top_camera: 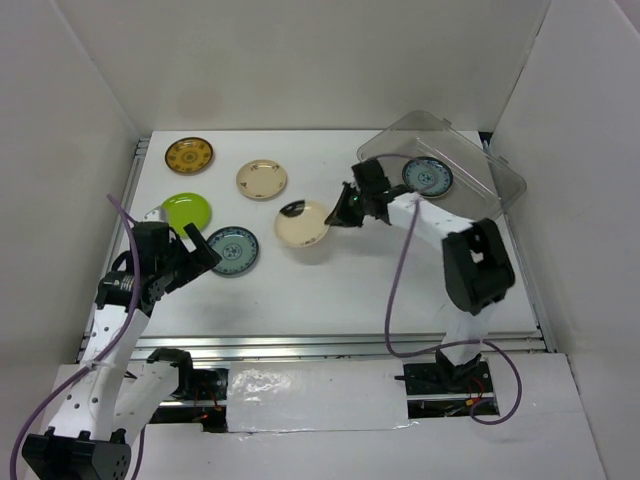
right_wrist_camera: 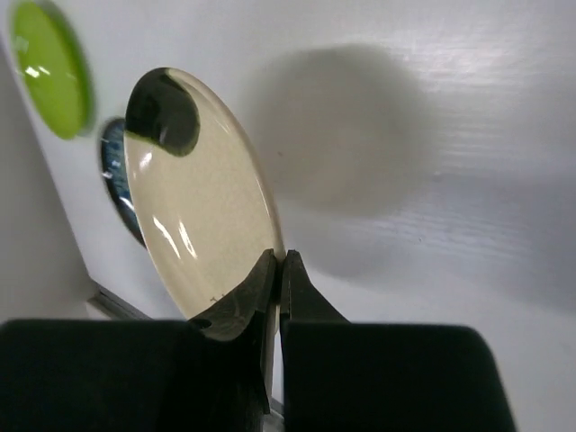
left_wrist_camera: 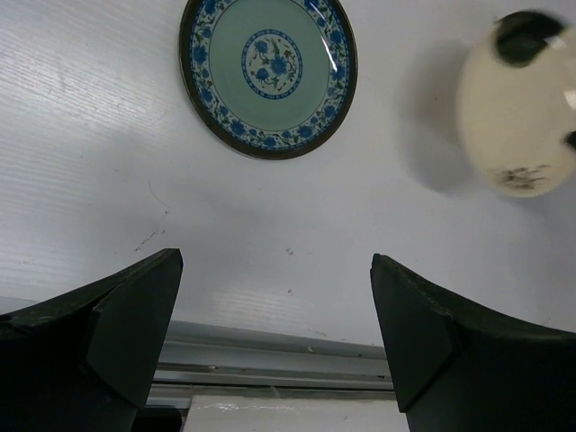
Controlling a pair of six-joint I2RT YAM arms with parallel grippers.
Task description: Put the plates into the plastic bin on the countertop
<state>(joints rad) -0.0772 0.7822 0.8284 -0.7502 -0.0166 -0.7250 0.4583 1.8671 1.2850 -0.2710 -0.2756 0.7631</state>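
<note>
My right gripper (top_camera: 340, 213) is shut on the rim of a cream plate with a black patch (top_camera: 301, 223), holding it tilted above the white countertop (top_camera: 330, 290); the right wrist view shows the plate (right_wrist_camera: 193, 193) pinched between my fingers. The clear plastic bin (top_camera: 470, 160) stands at the back right with a blue-green patterned plate (top_camera: 428, 177) in it. My left gripper (top_camera: 200, 250) is open and empty, just left of a second blue-green plate (top_camera: 234, 250), which the left wrist view shows (left_wrist_camera: 268, 74) ahead of the jaws. A lime green plate (top_camera: 187, 211), a mustard plate (top_camera: 189, 155) and a cream plate (top_camera: 262, 179) lie on the counter.
White walls enclose the countertop on three sides. A metal rail (top_camera: 340, 345) runs along the near edge, also in the left wrist view (left_wrist_camera: 279, 355). The right arm's cable (top_camera: 395, 290) hangs over the counter's right half.
</note>
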